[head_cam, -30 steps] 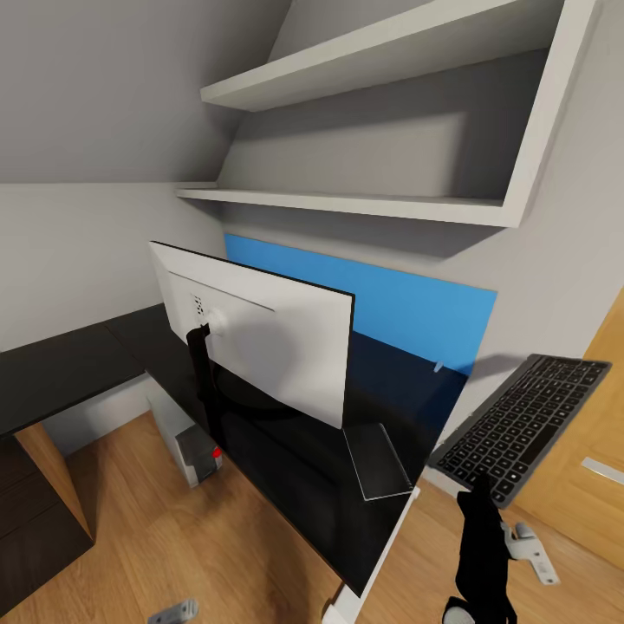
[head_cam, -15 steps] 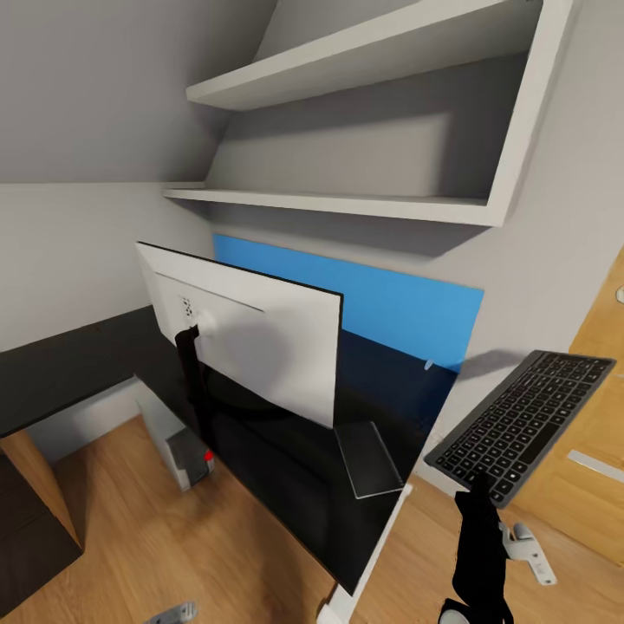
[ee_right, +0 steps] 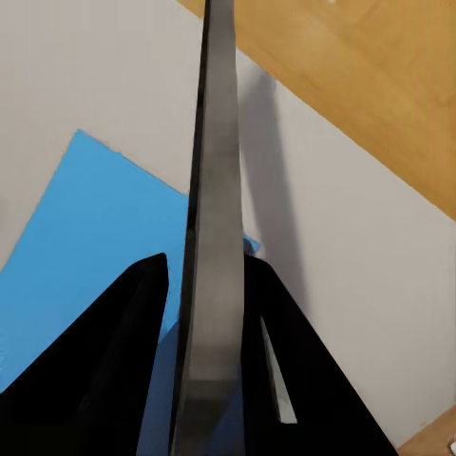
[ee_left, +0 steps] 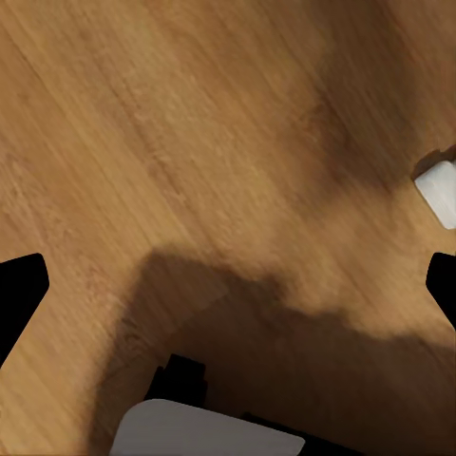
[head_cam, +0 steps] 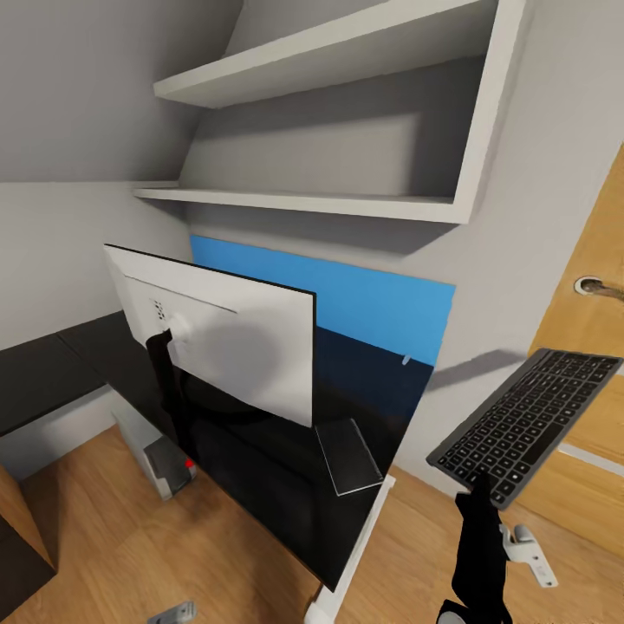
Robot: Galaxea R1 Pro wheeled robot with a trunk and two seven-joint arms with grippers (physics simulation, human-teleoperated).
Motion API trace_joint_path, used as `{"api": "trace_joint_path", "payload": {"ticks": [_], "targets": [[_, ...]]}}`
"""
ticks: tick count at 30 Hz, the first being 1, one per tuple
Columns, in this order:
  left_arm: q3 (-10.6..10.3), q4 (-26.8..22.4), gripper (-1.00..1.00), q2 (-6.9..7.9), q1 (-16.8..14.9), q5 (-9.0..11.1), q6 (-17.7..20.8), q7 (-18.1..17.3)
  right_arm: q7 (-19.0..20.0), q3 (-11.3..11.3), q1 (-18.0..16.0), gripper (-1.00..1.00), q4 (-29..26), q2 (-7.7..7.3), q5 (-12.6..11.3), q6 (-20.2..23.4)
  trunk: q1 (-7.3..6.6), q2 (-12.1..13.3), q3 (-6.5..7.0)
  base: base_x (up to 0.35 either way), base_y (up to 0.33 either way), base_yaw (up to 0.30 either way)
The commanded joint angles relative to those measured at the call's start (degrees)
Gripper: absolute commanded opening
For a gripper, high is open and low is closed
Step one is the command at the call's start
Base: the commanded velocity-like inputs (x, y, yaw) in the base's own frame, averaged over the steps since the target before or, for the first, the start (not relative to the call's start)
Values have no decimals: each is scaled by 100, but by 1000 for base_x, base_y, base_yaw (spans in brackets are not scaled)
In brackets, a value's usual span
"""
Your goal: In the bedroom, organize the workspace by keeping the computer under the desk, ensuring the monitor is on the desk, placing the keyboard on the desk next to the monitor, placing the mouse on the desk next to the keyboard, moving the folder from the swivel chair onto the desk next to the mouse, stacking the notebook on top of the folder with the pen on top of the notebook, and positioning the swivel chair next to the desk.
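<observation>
Keyboard (head_cam: 529,425) clamped at its near edge in the right jaws, held up and tilted in the air, off the table's (head_cam: 286,485) end and in front of the door (head_cam: 589,347). Seen edge-on in the right wrist view (ee_right: 214,237), pinched between both black fingers (ee_right: 104,380). Whole head view slid leftward over the last second, so a turn of camera or base, not of the things; same grip, same pose throughout. Monitor (head_cam: 234,347) standing on the table well to the left of the right jaws, computer (head_cam: 160,459) on the floor under it. Left jaws wide apart over bare wood floor (ee_left: 190,142), holding nothing. Judged: carrying stage, keyboard not yet set down beside the monitor.
</observation>
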Motion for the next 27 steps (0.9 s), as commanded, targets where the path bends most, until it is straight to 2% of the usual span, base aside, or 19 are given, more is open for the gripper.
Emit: {"api": "trace_joint_path", "payload": {"ticks": [1,6,7,9,16,22,27], "targets": [[-19,-12,100,5,-1,55,22,42,-38,68,-1,-100,-1,-4,85,-59,0,-3,-5,0,0,-6],[-19,-11,100,-2,-1,55,22,44,-39,118,-2,-100,3,-14,161,-82,0,-3,-5,0,0,-2],[-19,-11,100,-3,-1,55,22,28,-50,127,-2,-100,4,-9,239,-93,0,-3,-5,0,0,-194],[-20,-11,100,-3,-1,55,22,26,-51,126,-2,-100,4,-9,242,-90,0,-3,-5,0,20,-222],[-13,-12,100,7,-1,55,22,25,-77,126,-2,-100,4,-2,251,-88,0,-3,-5,0,302,-266],[-11,-14,100,70,-1,63,22,21,-78,126,-2,-100,4,-1,254,-88,0,-3,-5,-1,319,-268],[-11,-18,100,82,-1,63,22,24,-78,126,-2,-100,4,-1,254,-88,0,-3,-5,-117,276,-268]]}}
